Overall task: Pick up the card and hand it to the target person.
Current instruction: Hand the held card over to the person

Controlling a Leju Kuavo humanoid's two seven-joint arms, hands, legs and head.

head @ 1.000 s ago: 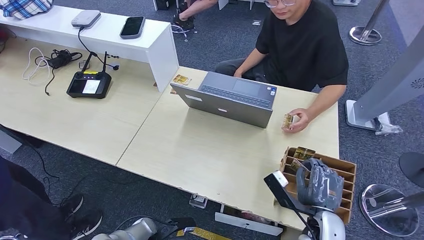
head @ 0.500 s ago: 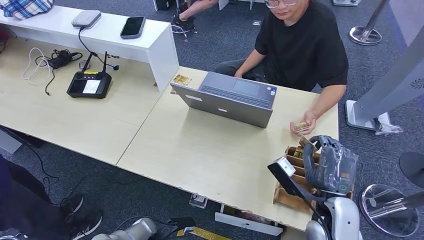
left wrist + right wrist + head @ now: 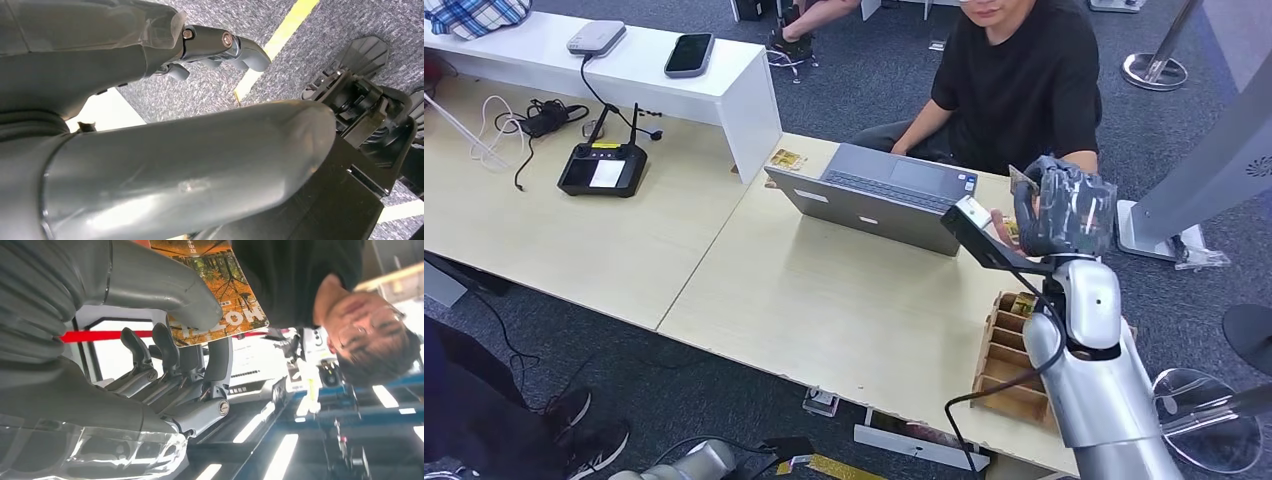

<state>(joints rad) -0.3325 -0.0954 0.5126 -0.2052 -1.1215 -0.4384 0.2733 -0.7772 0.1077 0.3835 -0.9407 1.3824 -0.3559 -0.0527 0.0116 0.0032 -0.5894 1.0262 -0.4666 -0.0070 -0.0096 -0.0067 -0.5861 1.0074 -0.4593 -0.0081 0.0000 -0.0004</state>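
Note:
My right hand [image 3: 1064, 205] is raised above the desk's right end, in front of the seated person in a black shirt [image 3: 1024, 90]. It pinches a card [image 3: 1021, 178] by its lower part. In the right wrist view the card [image 3: 215, 285] is orange with an autumn forest print, held between the thumb [image 3: 165, 285] and the darker fingers [image 3: 200, 370], and the person [image 3: 295, 275] is just beyond it. The person's hand [image 3: 1002, 228] lies on the desk below my hand. My left hand [image 3: 220, 45] hangs low over grey carpet, fingers extended, holding nothing.
A brown slotted card box [image 3: 1009, 360] with more cards [image 3: 1022, 303] stands at the desk's near right edge, under my right arm. An open grey laptop [image 3: 884, 195] faces the person. A white shelf [image 3: 624, 70] and a controller [image 3: 604, 168] are at the left.
My right hand has risen from the card box with the card and moved away from me, up toward the person. The person's hand has drawn back beside the laptop.

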